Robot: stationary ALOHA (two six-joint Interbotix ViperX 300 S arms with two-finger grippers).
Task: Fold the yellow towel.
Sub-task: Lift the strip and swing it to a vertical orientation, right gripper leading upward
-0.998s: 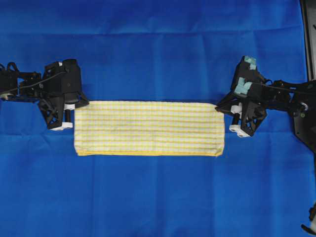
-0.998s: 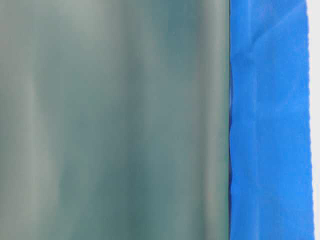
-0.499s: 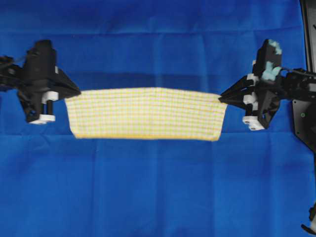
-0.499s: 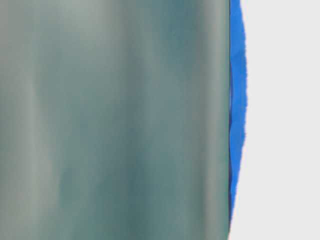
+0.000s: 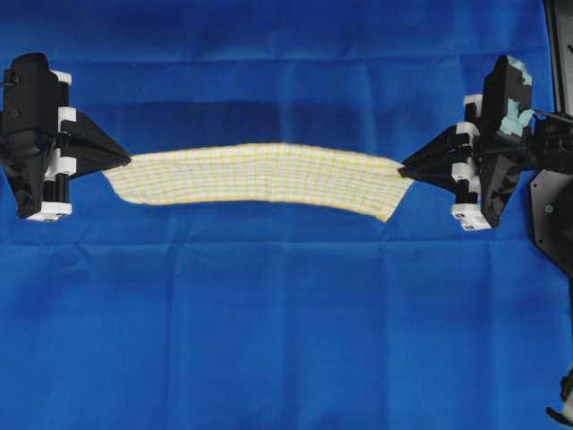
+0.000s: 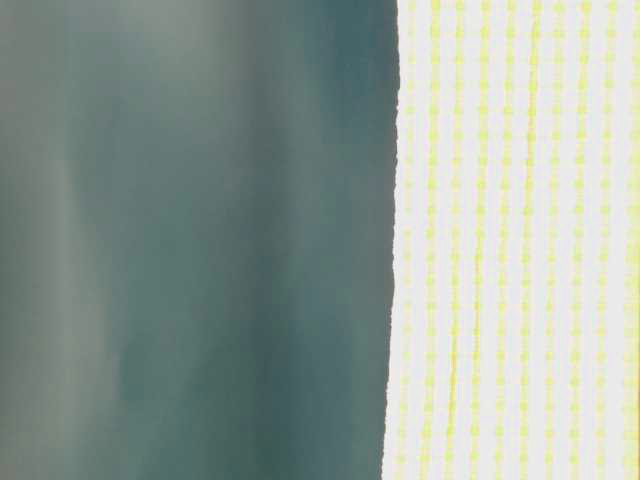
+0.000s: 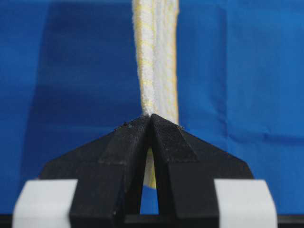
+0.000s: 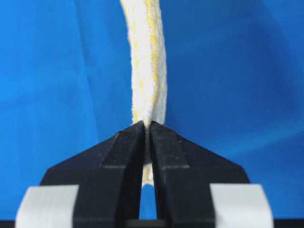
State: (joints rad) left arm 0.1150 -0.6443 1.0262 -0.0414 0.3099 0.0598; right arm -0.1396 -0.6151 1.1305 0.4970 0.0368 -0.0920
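Observation:
The yellow towel (image 5: 260, 173), checked yellow and white, hangs in the air as a long narrow band stretched between both grippers above the blue cloth. My left gripper (image 5: 125, 159) is shut on its left end, and my right gripper (image 5: 403, 167) is shut on its right end. In the left wrist view the yellow towel (image 7: 154, 57) runs edge-on straight away from the left gripper (image 7: 150, 116). The right wrist view shows the same: the yellow towel (image 8: 147, 61) pinched at the tips of the right gripper (image 8: 147, 123). At table level the yellow towel (image 6: 520, 240) fills the right side.
A blue cloth (image 5: 286, 340) covers the whole table under the towel. The towel's shadow (image 5: 269, 125) lies on it behind the band. A dark frame part (image 5: 551, 224) of the right arm stands at the right edge.
Both grippers have risen and moved outward and back with the towel's ends. The towel has left the table and now hangs stretched, seen more edge-on. At table level it now fills the right side.

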